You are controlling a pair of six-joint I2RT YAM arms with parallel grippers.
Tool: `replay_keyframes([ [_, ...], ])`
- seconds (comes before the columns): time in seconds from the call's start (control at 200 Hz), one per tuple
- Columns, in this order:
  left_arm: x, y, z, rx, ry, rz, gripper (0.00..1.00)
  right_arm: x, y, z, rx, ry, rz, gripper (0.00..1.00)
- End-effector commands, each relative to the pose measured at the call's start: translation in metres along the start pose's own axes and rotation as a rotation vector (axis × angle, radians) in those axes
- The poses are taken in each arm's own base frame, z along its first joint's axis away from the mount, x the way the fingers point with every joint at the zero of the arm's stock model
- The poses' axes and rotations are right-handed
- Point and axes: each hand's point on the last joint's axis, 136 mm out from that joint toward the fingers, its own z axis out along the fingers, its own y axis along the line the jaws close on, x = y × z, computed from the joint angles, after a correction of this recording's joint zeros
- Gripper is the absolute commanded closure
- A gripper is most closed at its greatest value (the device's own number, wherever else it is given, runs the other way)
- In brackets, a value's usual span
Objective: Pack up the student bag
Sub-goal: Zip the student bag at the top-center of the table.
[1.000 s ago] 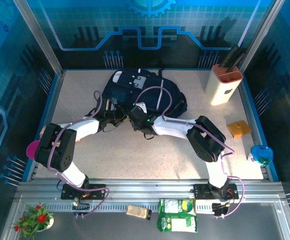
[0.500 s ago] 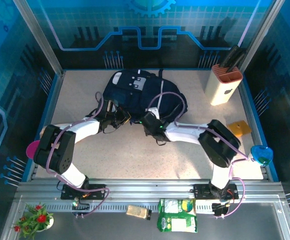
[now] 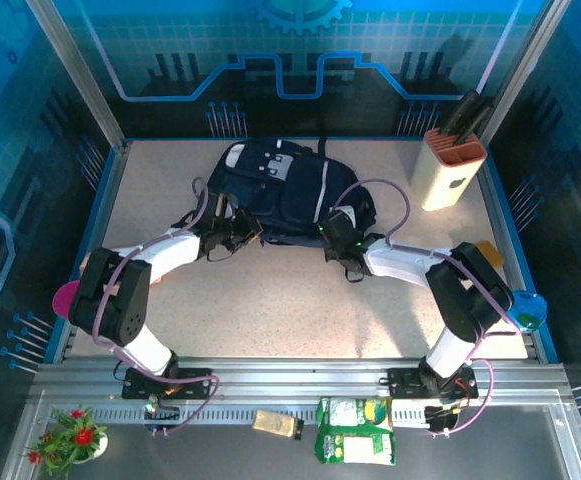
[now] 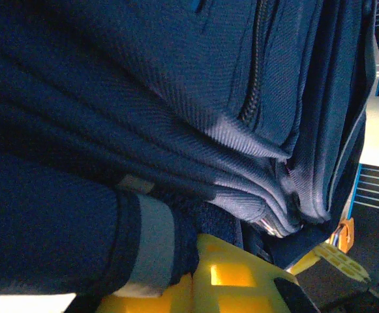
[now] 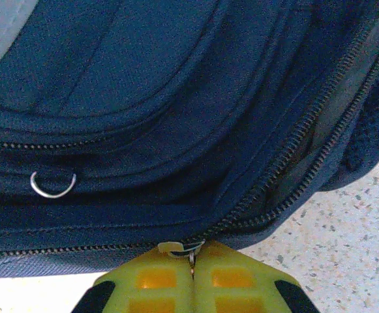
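The student bag (image 3: pixel 270 185) lies flat at the back middle of the table, dark navy with thin white stripes and a grey-white patch. My left gripper (image 3: pixel 242 232) is at the bag's near left edge, shut on a fold of its fabric (image 4: pixel 143 238) that carries a grey band. At the near right edge, my right gripper (image 3: pixel 336 226) is shut on a small metal zipper pull (image 5: pixel 190 250). Left of the pull the zipper teeth are joined. To its right they part into a dark gap (image 5: pixel 293 163). A metal D-ring (image 5: pixel 52 184) hangs on the bag's side.
A beige knife block (image 3: pixel 452 168) stands at the back right. An orange piece (image 3: pixel 478 257) and a blue object (image 3: pixel 523 308) lie by the right edge, and a pink disc (image 3: pixel 67 297) by the left. Green packets (image 3: pixel 355 430) rest on the front rail.
My right gripper has slid to the right along the bag's near edge and its jaws have closed fully. The left gripper has stayed shut in the same place.
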Motion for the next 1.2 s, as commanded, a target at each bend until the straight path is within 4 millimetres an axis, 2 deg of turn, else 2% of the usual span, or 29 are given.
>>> replay_keyframes([
  [0.0,-0.036,-0.008,-0.005,0.009,-0.072,0.06,1.0,-0.005,0.023,-0.002,-0.137,0.035,-0.071,1.0],
  [0.2,-0.075,0.005,-0.017,0.001,-0.143,0.056,0.81,-0.005,0.089,-0.009,-0.415,0.108,-0.105,1.0],
  [0.235,-0.08,0.01,-0.021,-0.011,-0.16,0.046,0.74,-0.004,0.102,-0.011,-0.453,0.119,-0.113,1.0],
  [0.305,-0.087,0.021,-0.03,-0.044,-0.196,0.026,0.69,-0.003,0.125,-0.013,-0.504,0.136,-0.133,1.0],
  [0.425,-0.083,0.049,-0.046,-0.111,-0.229,-0.098,0.52,0.002,0.164,-0.014,-0.579,0.162,-0.145,1.0],
  [0.56,-0.064,0.049,-0.06,-0.047,-0.239,-0.211,0.41,0.004,0.196,-0.014,-0.642,0.173,-0.123,1.0],
  [0.715,-0.037,0.046,-0.057,0.023,-0.214,-0.3,0.37,0.005,0.216,-0.015,-0.696,0.188,-0.108,1.0],
  [0.81,-0.021,0.045,-0.046,0.05,-0.184,-0.341,0.36,0.007,0.221,-0.017,-0.709,0.195,-0.12,1.0],
  [0.945,-0.003,0.049,-0.024,0.057,-0.159,-0.4,0.36,0.008,0.219,-0.018,-0.702,0.195,-0.119,1.0],
  [1.196,0.003,0.059,0.004,0.04,-0.158,-0.448,0.44,0.01,0.213,-0.021,-0.695,0.183,-0.127,1.0],
])
